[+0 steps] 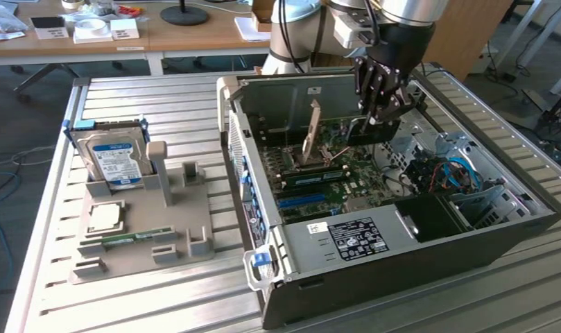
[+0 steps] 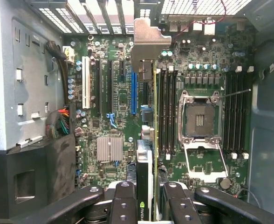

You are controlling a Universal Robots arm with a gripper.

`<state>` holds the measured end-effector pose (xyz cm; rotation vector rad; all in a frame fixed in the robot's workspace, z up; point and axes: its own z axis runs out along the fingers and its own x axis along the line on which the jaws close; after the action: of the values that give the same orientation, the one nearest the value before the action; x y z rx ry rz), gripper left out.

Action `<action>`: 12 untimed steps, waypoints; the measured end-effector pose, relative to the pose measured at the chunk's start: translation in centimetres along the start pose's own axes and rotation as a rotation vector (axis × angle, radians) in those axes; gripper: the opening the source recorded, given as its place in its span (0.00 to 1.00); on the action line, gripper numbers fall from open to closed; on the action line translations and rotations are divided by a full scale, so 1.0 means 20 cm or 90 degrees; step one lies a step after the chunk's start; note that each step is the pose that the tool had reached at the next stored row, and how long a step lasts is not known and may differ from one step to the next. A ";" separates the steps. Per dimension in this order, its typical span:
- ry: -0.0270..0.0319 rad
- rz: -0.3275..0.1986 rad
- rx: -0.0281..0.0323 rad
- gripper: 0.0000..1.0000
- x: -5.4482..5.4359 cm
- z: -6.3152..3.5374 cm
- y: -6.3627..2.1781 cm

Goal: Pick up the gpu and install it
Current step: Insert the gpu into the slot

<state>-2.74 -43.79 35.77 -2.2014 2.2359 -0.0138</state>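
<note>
The gpu (image 2: 145, 168) is standing edge-on over the motherboard's (image 2: 113, 107) expansion slots inside the open computer case (image 1: 354, 270). Its metal bracket (image 2: 146, 39) is reaching toward the case's perforated rear wall. The gripper (image 2: 151, 200) is clamping the card's two faces.

We see the arm reaching down into the open computer case (image 1: 354, 243), which sits toward the table's (image 1: 169, 97) edge on the exterior view's right. The gripper (image 1: 382, 114) clasps the gpu (image 1: 363, 133) just above the motherboard (image 1: 331, 177). Near the table's opposite edge, a grey fixture (image 1: 169, 257) holds an upright hard drive (image 1: 114, 156).
</note>
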 end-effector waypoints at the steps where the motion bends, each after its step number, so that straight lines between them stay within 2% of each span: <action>1: -0.0001 0.000 0.0001 0.27 0.00 0.003 0.001; 12: -0.0002 0.000 0.0000 0.27 0.04 0.058 0.024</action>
<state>-3.22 -44.60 34.60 -2.2021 2.2351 -0.0134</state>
